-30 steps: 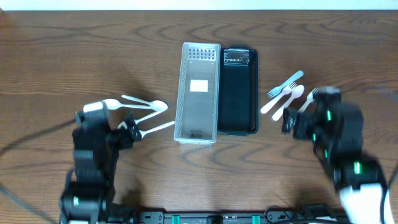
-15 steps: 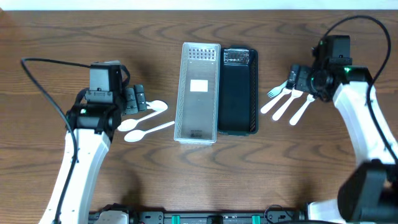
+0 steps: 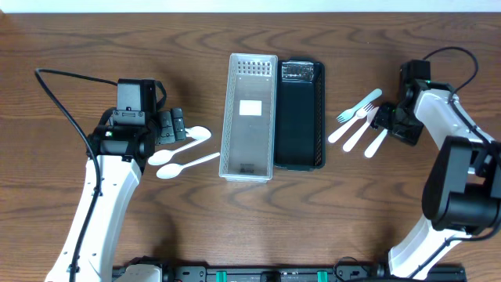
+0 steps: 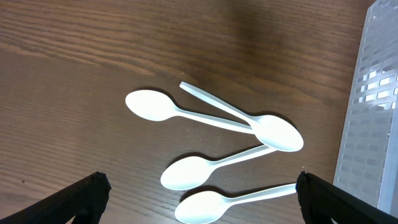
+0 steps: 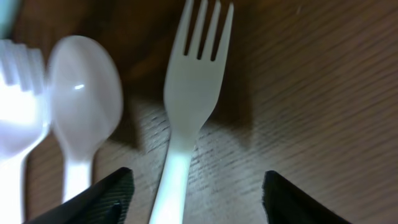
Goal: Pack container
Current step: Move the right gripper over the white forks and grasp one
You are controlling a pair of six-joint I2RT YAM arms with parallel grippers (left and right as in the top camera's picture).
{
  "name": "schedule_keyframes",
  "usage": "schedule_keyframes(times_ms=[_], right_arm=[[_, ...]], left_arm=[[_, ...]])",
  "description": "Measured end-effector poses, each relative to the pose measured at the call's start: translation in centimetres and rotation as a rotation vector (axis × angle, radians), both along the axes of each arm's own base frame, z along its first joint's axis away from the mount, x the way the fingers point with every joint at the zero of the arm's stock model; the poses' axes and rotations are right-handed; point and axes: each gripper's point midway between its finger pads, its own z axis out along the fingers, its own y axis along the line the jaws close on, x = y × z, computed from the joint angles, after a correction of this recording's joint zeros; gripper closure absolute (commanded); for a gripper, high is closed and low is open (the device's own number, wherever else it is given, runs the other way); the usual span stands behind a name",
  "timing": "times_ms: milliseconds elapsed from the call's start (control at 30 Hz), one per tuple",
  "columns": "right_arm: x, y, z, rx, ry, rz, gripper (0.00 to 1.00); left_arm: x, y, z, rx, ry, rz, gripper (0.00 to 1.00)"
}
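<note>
The clear slotted bin lies lengthwise at the middle of the counter, a black tray touching its right side; left of the bin lie white spoons (four, handles crossing, in the wrist view); the left pincer hangs over them, near the bin, its jaws wide apart and holding nothing; right of the bin, beyond the tray, lie a blue fork, a white spoon and an outermost white fork; the right pincer is open, its fingers either side of that fork's handle, not touching it.
</note>
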Motion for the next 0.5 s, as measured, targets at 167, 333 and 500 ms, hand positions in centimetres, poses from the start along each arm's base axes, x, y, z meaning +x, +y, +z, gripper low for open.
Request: schedule_keyframes(times_ms=[167, 333, 500], right_arm=[[-0.1, 0.0, -1.5, 0.008, 0.029, -0.017, 0.62], [0.0, 0.0, -1.6, 0.007, 0.024, -0.044, 0.99], [-0.5, 0.0, -1.5, 0.009, 0.045, -0.045, 0.99]], left_arm=[[0.0, 0.0, 0.0, 0.0, 0.0, 0.0, 0.02], [0.0, 0.0, 0.0, 0.0, 0.0, 0.0, 0.02], [0.0, 0.0, 0.0, 0.0, 0.0, 0.0, 0.02]])
